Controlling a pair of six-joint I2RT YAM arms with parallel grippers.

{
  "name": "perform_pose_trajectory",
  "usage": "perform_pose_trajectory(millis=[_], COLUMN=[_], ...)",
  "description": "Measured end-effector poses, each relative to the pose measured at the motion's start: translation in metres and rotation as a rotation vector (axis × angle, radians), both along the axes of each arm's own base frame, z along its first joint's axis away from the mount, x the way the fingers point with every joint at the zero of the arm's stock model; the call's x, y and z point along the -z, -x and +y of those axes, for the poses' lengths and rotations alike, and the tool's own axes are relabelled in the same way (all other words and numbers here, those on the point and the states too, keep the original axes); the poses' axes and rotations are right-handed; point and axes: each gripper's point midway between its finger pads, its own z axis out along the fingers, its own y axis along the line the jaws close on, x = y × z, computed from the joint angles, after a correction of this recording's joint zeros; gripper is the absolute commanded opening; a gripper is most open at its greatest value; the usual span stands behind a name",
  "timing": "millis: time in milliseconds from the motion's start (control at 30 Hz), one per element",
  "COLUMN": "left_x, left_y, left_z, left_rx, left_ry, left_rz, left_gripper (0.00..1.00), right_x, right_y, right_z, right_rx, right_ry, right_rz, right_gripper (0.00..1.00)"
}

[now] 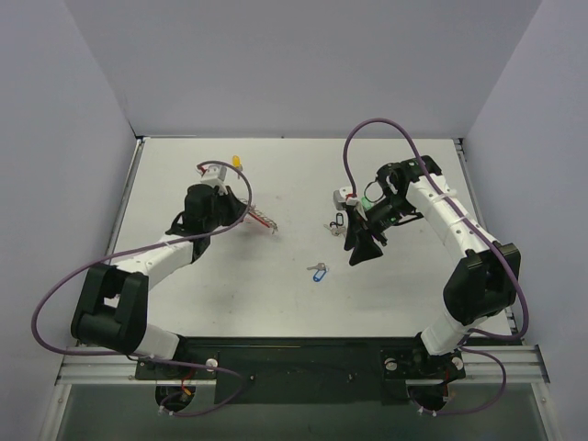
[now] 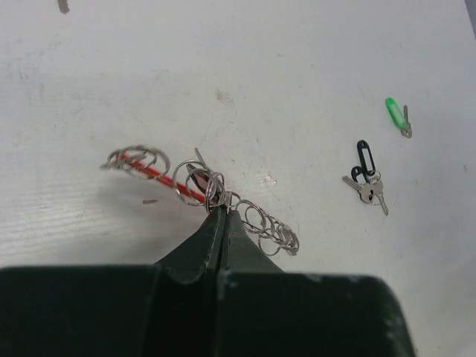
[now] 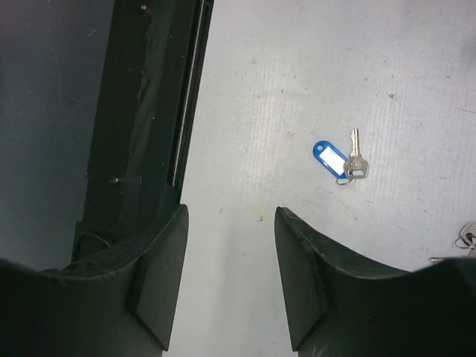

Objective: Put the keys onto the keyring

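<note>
My left gripper (image 2: 223,214) is shut on the keyring (image 2: 201,186), a wire loop with a red section and several silver rings, held clear of the table; it also shows in the top view (image 1: 262,219) just right of the left gripper (image 1: 241,217). My right gripper (image 3: 230,214) is open and empty above the table (image 3: 245,111), and shows in the top view (image 1: 363,252). A blue-tagged key (image 3: 333,160) (image 1: 318,271) lies ahead of it. Black-tagged keys (image 2: 366,172) (image 1: 336,222) and a green-tagged key (image 2: 397,114) lie right of the keyring. A yellow-tagged key (image 1: 236,161) lies at the back.
The white table (image 1: 303,312) has a black rail (image 1: 294,354) along the near edge, also in the right wrist view (image 3: 141,111). Grey walls stand close on the left, back and right. Purple cables (image 1: 367,129) arch over both arms.
</note>
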Motion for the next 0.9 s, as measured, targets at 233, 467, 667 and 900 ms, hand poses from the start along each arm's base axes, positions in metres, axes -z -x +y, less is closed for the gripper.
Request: perform_pose_trajectory(millis=[233, 467, 667, 900], left_x=[-0.005, 0.047, 0.056, 0.034], left_y=[-0.007, 0.026, 0.046, 0.028], left_z=[0.006, 0.015, 0.020, 0.010], left_rx=[-0.016, -0.032, -0.036, -0.014], left_ry=[0.010, 0.007, 0.009, 0.039], left_rz=[-0.020, 0.102, 0.127, 0.088], left_gripper=[0.00, 0.00, 0.00, 0.00], right_x=[0.000, 0.000, 0.000, 0.000], right_y=[0.000, 0.000, 0.000, 0.000], right_z=[0.000, 0.000, 0.000, 0.000], right_rx=[0.000, 0.000, 0.000, 0.000], right_ry=[0.000, 0.000, 0.000, 0.001], right_rz=[0.000, 0.000, 0.000, 0.001], right_gripper=[0.46, 0.45, 0.46, 0.45])
